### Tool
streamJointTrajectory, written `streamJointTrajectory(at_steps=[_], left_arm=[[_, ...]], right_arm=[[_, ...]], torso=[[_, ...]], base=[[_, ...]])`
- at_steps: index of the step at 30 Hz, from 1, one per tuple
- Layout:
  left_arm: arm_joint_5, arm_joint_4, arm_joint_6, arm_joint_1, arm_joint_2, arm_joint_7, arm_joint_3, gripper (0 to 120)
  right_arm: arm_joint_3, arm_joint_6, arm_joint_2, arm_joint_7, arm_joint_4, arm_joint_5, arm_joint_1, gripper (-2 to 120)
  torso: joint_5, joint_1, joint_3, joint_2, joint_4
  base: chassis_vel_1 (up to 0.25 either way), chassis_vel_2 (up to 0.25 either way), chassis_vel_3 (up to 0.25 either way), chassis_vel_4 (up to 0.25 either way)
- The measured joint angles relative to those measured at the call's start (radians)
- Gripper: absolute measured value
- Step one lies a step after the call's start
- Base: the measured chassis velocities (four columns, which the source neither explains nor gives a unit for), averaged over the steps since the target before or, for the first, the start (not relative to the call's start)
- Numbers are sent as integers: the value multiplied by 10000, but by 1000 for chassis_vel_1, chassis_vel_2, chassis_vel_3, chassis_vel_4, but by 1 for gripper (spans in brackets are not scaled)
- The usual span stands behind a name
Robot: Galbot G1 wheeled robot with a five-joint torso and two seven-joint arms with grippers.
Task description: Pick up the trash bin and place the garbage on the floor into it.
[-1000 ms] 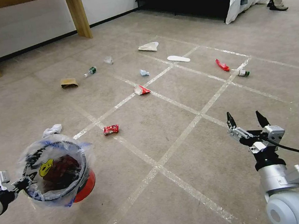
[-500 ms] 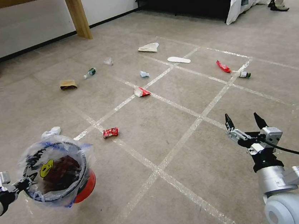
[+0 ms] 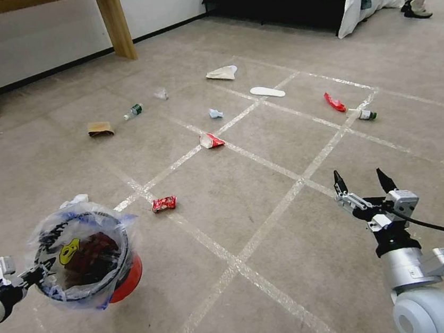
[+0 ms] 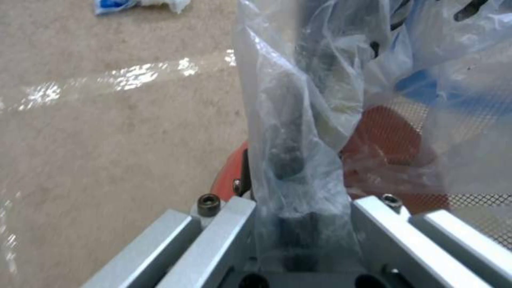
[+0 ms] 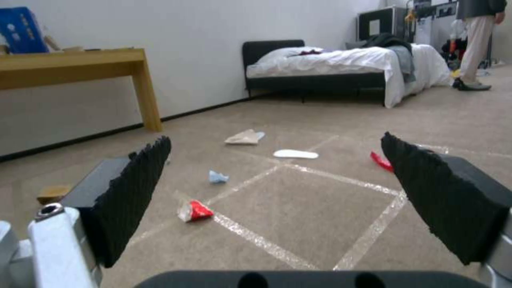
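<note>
Red bin: the trash bin (image 3: pixel 82 257) hangs off the floor (image 3: pixel 278 288) at the near left, its printed clear liner spread over the rim.
Left gripper: the left gripper (image 3: pixel 31 274) is pinched on the bin's rim and liner; the left wrist view shows plastic bunched between its jaws.
Right gripper: the right gripper (image 3: pixel 362 185) hovers low at the near right, fingers spread wide and holding nothing.
Garbage: a crushed red can (image 3: pixel 164 203) lies just beyond the bin, a white-and-blue plastic wrapper beside the bin's far edge, a red-and-white wrapper (image 3: pixel 211 140) mid-floor, a tan paper bag (image 3: pixel 100 128) and a bottle (image 3: pixel 133 111) farther left.
Change: over the last second the litter has slid slightly down the head view while both arms keep their pose, so the camera has moved.
Meaning: bin secured; no floor piece collected yet.
</note>
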Motion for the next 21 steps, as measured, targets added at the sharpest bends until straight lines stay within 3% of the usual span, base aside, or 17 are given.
streamJointTrajectory(at_steps=[21], left_arm=[[52,30,1,-11,-76,24,-21,1]], right_arm=[[-12,12,4,3,38,-15,-58,100]], torso=[[0,1,1,0,2]], base=[[-130,130,130,-134]])
